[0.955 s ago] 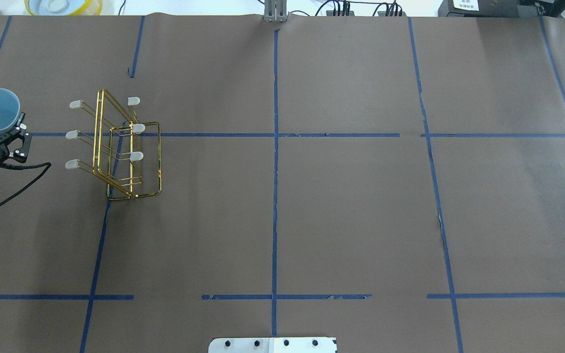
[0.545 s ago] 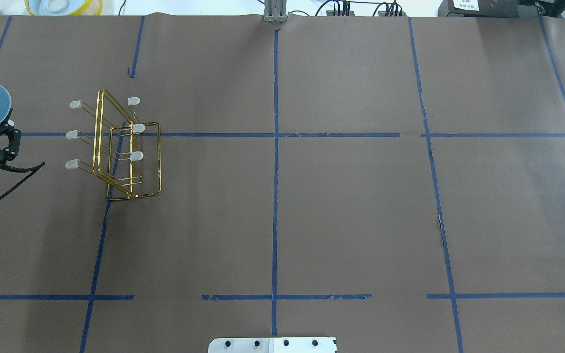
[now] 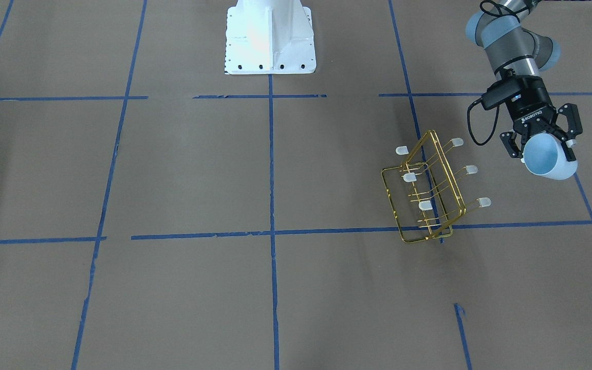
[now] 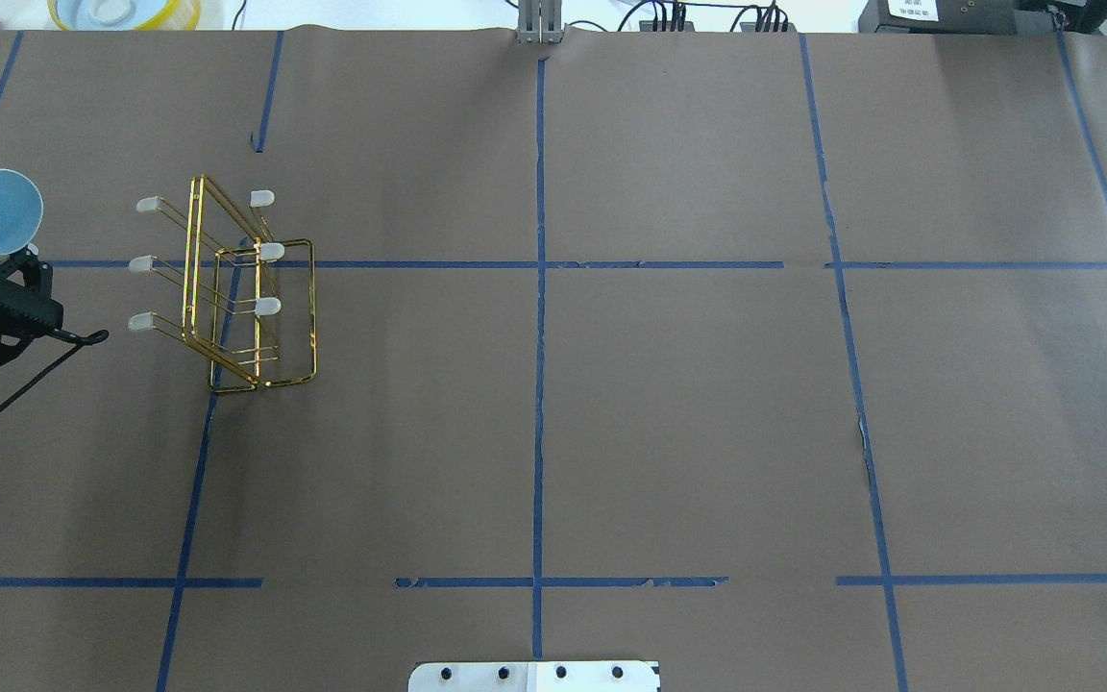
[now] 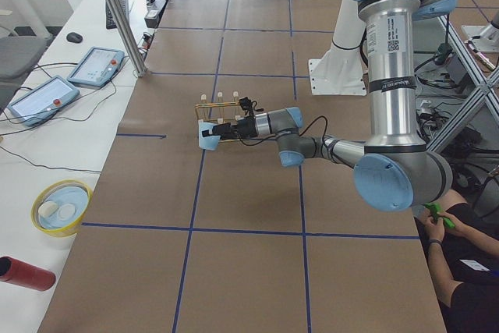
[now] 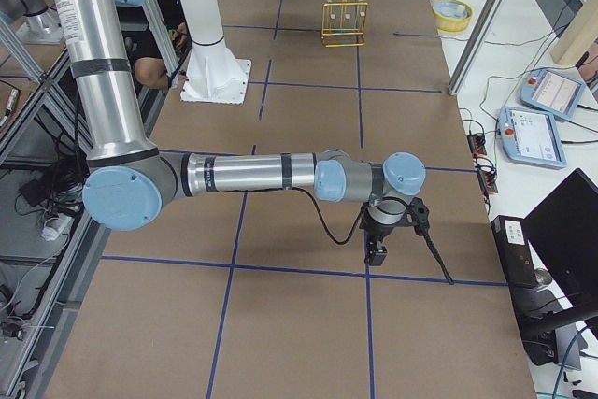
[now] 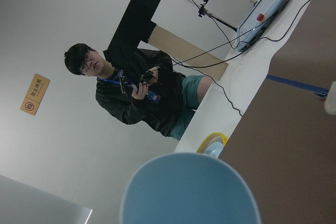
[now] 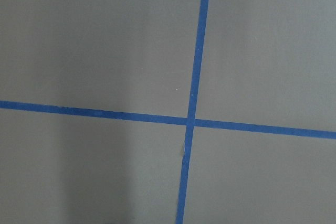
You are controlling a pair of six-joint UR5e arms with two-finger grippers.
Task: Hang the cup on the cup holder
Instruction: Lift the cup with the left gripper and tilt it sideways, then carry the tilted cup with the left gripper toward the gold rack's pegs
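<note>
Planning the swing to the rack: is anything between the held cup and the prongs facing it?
Nothing visible. The left gripper holds the cup beside the cup holder, apart from it; only bare table lies between the cup and the near prongs.

overhead: behind robot, high, looking forward-down | front: opposite side, facing robot base (image 3: 270, 38), steep | 2 side views: at ends of table (image 5: 249, 271), looking along it | left wrist: very near cup (image 7: 189, 192), facing outward | right wrist: close, straight down | 4 exterior views share cup holder (image 4: 227, 288)
</note>
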